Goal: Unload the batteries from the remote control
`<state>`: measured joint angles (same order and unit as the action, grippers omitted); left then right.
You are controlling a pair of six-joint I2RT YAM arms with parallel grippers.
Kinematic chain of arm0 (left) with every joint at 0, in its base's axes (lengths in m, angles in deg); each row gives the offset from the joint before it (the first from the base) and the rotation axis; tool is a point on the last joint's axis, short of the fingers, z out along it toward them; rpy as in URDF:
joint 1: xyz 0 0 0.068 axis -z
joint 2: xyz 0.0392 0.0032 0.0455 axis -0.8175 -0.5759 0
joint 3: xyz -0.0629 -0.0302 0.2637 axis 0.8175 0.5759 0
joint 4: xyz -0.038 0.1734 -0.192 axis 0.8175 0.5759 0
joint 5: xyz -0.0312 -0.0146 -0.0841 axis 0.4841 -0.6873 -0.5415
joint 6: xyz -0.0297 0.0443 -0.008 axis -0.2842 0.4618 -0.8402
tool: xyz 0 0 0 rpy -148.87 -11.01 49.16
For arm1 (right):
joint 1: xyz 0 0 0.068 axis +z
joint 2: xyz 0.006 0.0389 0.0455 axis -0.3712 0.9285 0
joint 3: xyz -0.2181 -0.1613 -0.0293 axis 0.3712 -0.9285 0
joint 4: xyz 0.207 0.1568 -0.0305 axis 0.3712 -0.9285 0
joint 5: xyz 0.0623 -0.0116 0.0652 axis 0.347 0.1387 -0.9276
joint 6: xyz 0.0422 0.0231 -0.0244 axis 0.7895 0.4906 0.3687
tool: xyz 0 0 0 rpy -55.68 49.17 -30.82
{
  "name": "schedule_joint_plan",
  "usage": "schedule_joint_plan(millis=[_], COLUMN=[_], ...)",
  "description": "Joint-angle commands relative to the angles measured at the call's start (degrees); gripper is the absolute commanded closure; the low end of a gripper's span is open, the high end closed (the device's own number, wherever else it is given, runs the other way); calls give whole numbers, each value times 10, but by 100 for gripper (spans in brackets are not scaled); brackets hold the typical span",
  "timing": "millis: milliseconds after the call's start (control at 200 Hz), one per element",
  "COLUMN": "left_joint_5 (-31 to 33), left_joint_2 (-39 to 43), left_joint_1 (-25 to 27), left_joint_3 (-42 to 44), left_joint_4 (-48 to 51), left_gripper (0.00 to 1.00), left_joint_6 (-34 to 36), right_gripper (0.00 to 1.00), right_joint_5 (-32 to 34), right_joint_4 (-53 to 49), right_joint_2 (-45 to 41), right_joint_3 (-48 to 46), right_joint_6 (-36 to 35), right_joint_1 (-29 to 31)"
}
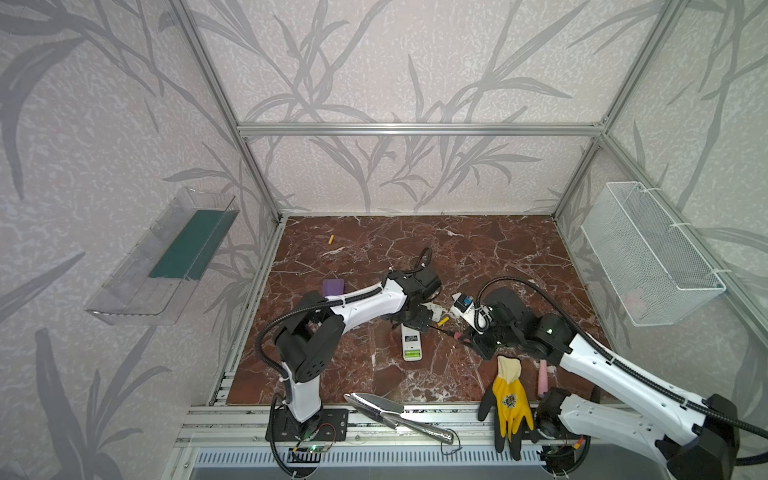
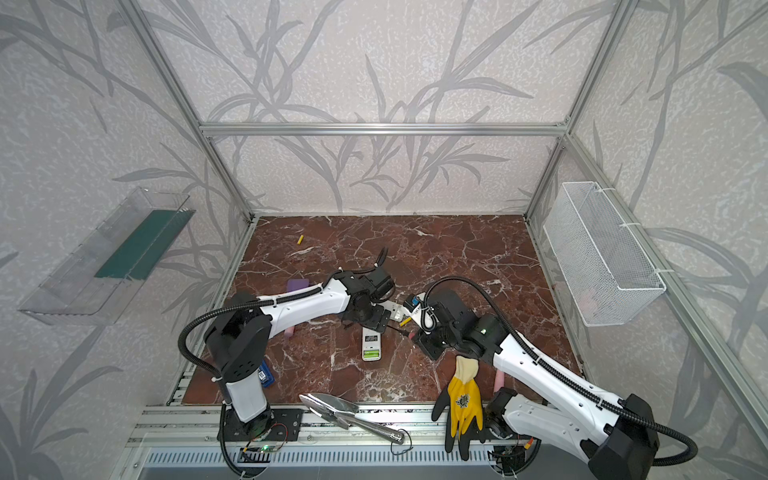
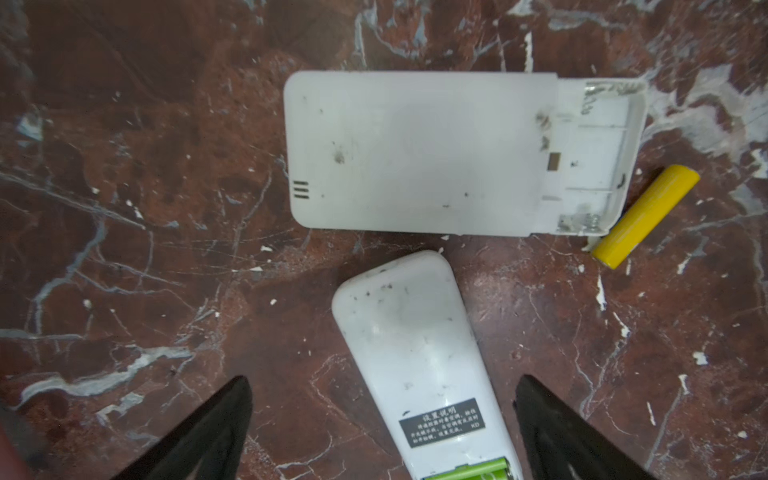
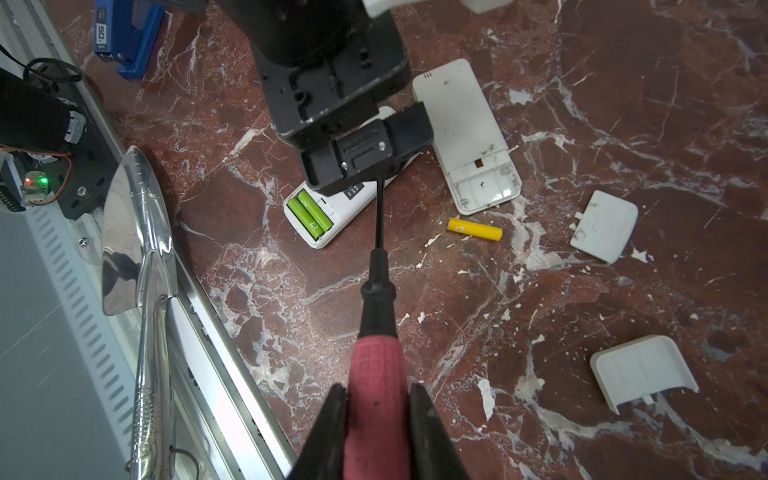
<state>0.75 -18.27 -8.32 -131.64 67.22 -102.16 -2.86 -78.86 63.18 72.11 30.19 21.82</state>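
In both top views the far half of the marbled surface (image 1: 478, 257) is lying open, with one yellow battery (image 1: 331, 239) lying alone near its upper left edge. Clutter is crowding the middle and the near rail, where a trowel (image 1: 382, 409) and a glove (image 1: 509, 395) are hanging over the lower edge. The left end effector (image 1: 419, 320) is hovering at centre over the upper end of a narrow remote (image 1: 411, 343). The lime green batteries (image 1: 412, 354) are sitting in the open bay at the remote's lower end. A second yellow battery (image 1: 443, 321) is lying just right of it, between the two end effectors. The right end effector (image 1: 468, 338) is reaching in from the right, clamping a pink-handled screwdriver (image 1: 457, 335).

In the left wrist view the fingers (image 3: 208, 428) are standing wide apart at the bottom of the frame. They are straddling the narrow remote (image 3: 419, 353), with bare surface showing on each side of it. A flat remote (image 3: 415, 153) is lying across the upper middle, its bay at the right end empty. The second yellow battery (image 3: 646, 216) is lying just beside the flat remote's lower right corner.

In the right wrist view the fingers (image 4: 328, 428) are pinching the screwdriver (image 4: 376, 395) handle at bottom centre. Its shaft is pointing up the frame, and the tip is hiding under the left end effector's black body. The lime green batteries (image 4: 311, 214) are lying side by side left of the shaft. The second yellow battery (image 4: 474, 229) is lying right of it, clear of everything. Two loose covers (image 4: 604, 226) are lying at the right with open surface around them, and the trowel (image 4: 137, 232) is lining the left rail.
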Motion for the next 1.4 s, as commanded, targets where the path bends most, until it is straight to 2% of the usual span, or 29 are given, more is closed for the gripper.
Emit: schedule_joint_plan(millis=[0,285,590,805,1100,1395], left_joint_5=[-7,-8,-2,-10,-24,-18], left_joint_2=[-12,-51,-79,-98,-117,-129], left_joint_1=[-4,-3,-10,-27,-47,-52], left_joint_3=[-6,-8,-26,-49,-70,-89], left_joint_4=[4,-4,4,31,44,67], left_gripper=[1,1,16,25,47,56], left_joint_6=[-50,-53,-25,28,88,113], right_gripper=[100,100,100,100,100,100], right_joint_5=[-15,-39,-50,-42,-20,10], right_joint_4=[12,28,37,45,38,15], right_joint_2=[-17,-32,-26,6,60,77], right_joint_3=[-14,-28,-27,-15,21,55], right_joint_6=[-8,-13,-21,-35,-82,-110], right_joint_1=[3,4,11,25,56,91])
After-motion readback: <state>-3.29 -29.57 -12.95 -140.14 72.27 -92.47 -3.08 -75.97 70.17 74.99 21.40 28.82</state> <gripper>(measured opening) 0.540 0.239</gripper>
